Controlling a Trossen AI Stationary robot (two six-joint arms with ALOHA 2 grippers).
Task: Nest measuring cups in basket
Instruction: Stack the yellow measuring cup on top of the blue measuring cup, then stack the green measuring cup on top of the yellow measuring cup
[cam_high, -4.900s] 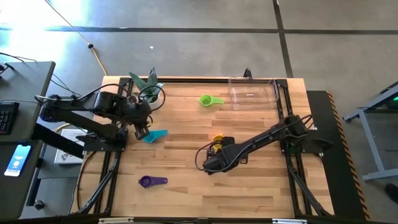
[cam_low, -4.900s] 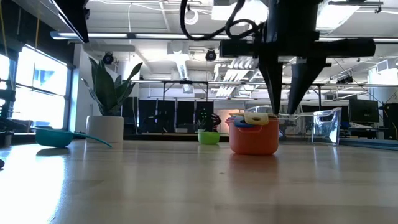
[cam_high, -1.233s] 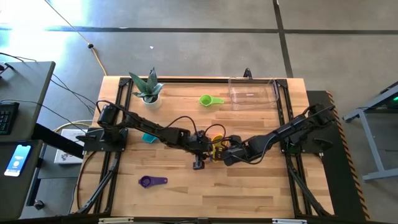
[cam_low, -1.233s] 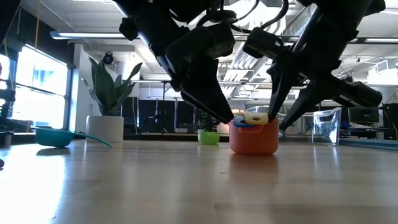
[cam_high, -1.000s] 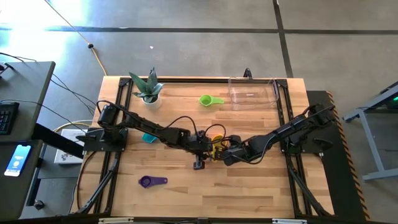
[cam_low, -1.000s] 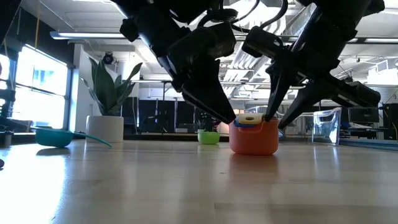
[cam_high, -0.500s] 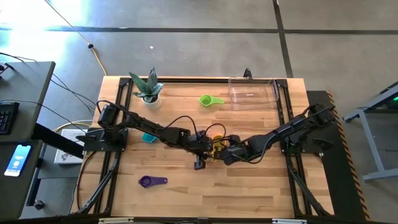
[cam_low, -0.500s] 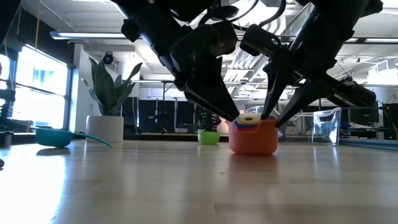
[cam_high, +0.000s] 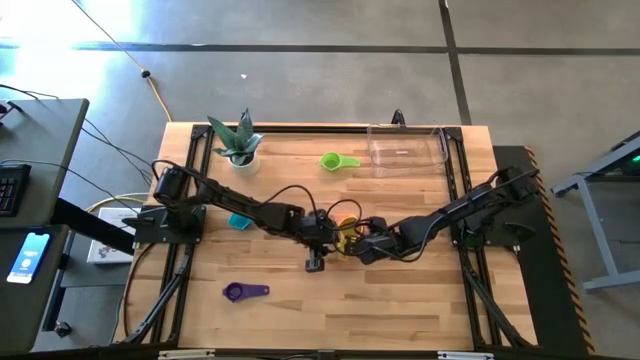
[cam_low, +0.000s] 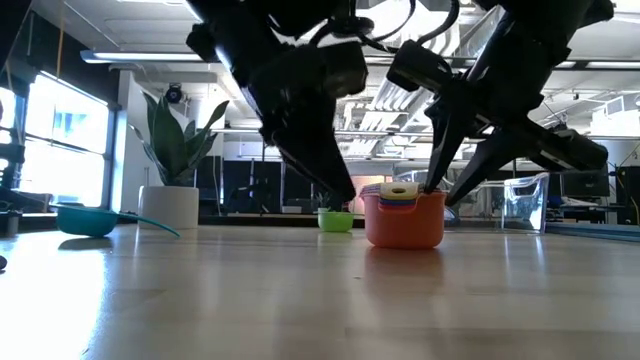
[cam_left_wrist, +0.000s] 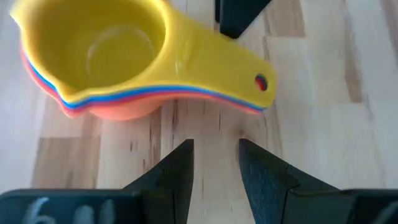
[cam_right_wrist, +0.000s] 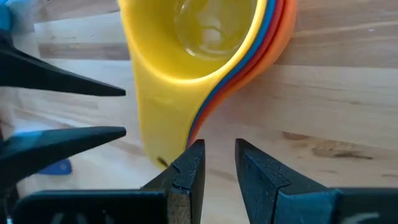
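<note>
Nearest the front edge lies the small purple plastic measuring cup (cam_high: 245, 291), well apart from everything else and to the left of the stack.

At mid-table rests the nested stack of measuring cups (cam_high: 345, 238): yellow inside blue, inside red, inside orange, with the handles fanned together. It sits on the wood, not in the basket.

The left gripper (cam_left_wrist: 214, 180) stands just beside the stack on its left. Its fingers are a little apart, with bare wood between them and nothing held. The right gripper (cam_right_wrist: 217, 168) is at the stack's right, close to the handles. Its fingers are narrowly parted and also empty.

Beyond the stack to the left, the teal scoop-shaped cup (cam_low: 85, 218) lies partly under the left arm. Farther back, the small green cup (cam_high: 338, 161) sits alone. Behind the stack to the right is the clear rectangular plastic basket (cam_high: 405, 152), with no cup in it. The white plant pot (cam_low: 170, 207) stands in the far left corner.

Assessment: the step in hand looks like taking hold of the stack.
- One gripper should close on the bunched handles or the orange wall.
- The lift should be level so the inner cups do not slide out.
- The other gripper should stay clear so it does not nudge the stack.
</note>
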